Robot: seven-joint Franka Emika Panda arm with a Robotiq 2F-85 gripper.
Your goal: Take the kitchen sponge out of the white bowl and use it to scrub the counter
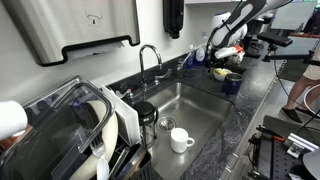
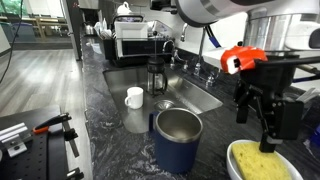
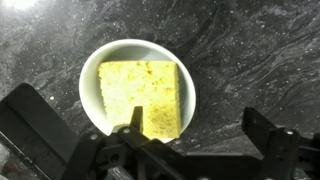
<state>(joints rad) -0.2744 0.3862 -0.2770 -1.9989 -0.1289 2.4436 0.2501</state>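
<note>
Yellow rectangular kitchen sponge (image 3: 140,95) lies flat inside the round white bowl (image 3: 88,95), which sits on the dark speckled stone counter (image 3: 250,50). I have the black Robotiq gripper (image 2: 258,115) hovering right above the bowl, its 2 fingers spread wide, holding nothing and not touching the sponge

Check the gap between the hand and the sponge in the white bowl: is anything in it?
Nothing. In an exterior view the hand hangs open above the sponge in the white bowl, only air between; the wrist view agrees.
</note>
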